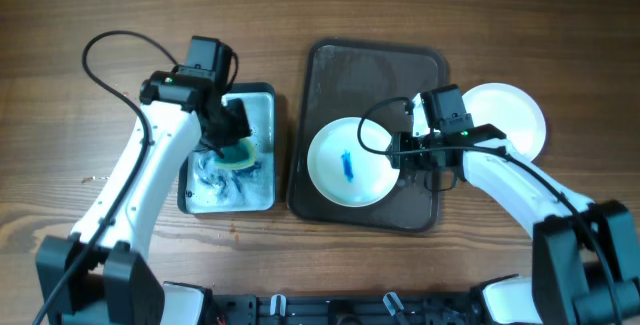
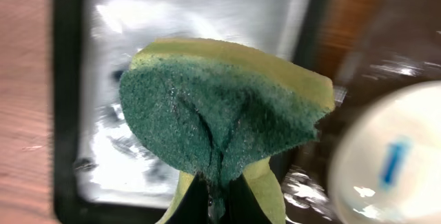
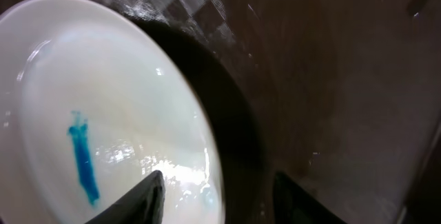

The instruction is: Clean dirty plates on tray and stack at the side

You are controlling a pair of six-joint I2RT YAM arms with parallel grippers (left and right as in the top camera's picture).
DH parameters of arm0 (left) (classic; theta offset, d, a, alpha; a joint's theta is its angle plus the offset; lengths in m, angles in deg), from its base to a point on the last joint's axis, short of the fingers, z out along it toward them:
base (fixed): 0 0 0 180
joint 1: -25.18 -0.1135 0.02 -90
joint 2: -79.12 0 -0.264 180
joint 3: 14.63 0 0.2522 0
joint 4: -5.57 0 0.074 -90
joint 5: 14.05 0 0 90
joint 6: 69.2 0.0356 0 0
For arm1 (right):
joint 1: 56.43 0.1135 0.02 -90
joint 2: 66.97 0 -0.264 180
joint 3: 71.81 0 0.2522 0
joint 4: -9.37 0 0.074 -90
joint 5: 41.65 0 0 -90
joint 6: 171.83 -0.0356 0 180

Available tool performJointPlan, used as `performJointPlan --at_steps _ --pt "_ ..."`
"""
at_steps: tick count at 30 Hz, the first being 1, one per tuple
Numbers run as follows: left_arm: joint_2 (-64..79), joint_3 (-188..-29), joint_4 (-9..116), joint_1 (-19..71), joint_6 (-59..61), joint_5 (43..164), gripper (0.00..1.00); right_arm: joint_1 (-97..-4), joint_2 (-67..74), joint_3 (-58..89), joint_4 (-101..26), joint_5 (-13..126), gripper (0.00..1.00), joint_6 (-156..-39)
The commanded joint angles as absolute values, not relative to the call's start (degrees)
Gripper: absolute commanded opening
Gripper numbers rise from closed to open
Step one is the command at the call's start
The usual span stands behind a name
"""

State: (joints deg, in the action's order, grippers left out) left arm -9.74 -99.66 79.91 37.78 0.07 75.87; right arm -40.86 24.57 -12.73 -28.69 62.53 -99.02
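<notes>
On tray (image 1: 328,65) — blue-smeared plate (image 1: 350,160); left claw (image 1: 226,131) pinches sponge (image 2: 220,107).

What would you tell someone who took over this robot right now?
Left end effector: shut on the green-and-yellow sponge, over the small pale tray.
Right end effector: open, astride the rim of the smeared plate on the brown tray.
Done: a plain white plate sits beside that tray; any beneath it are hidden.
To do: wipe off the blue smear, stack that plate.

left gripper (image 2: 217,203) clenched, right gripper (image 3: 222,198) parted
</notes>
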Motion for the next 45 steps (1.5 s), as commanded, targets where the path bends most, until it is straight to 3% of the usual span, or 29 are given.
performJointPlan --at_steps 1,3,4,15,21,24,28,35,38,45 --pt "-6.99 -101.32 77.57 41.72 1.03 82.39 0.04 -40.88 29.12 -12.75 -27.99 63.44 0.29 -98.37" --pt "-7.45 -101.27 75.69 43.71 0.37 83.76 0.04 -40.88 31.04 -12.75 -27.75 63.31 0.07 -98.32" --pt "-7.91 -101.25 74.82 44.62 -0.30 84.27 0.04 -40.88 31.37 -12.75 -27.75 63.07 0.05 -98.39" --pt "-21.30 -100.62 59.93 57.76 -6.77 88.09 0.04 -40.88 31.48 -12.73 -28.66 61.28 0.04 -100.27" --pt "-31.86 -100.62 54.47 61.65 -13.07 88.22 0.04 -40.88 31.48 -12.75 -29.39 61.28 0.04 -100.20" --pt "-35.40 -100.62 50.77 62.46 -13.18 93.95 0.04 -40.88 31.50 -12.73 -29.52 61.30 0.04 -100.23" --pt "-36.91 -100.62 46.07 63.71 -13.09 102.08 0.04 -40.88 31.48 -12.73 -29.50 61.28 0.04 -100.25" --pt "-36.93 -100.62 45.59 66.87 -12.39 102.60 0.04 -40.88 31.50 -12.73 -29.58 61.28 0.04 -100.25" --pt "-36.93 -100.62 49.09 67.18 -12.48 99.00 0.04 -40.88 31.48 -12.73 -29.95 61.28 0.05 -100.23" --pt "-36.91 -100.62 65.22 64.73 -12.48 71.52 0.04 -40.88 31.48 -12.75 -30.15 61.30 0.04 -100.23"
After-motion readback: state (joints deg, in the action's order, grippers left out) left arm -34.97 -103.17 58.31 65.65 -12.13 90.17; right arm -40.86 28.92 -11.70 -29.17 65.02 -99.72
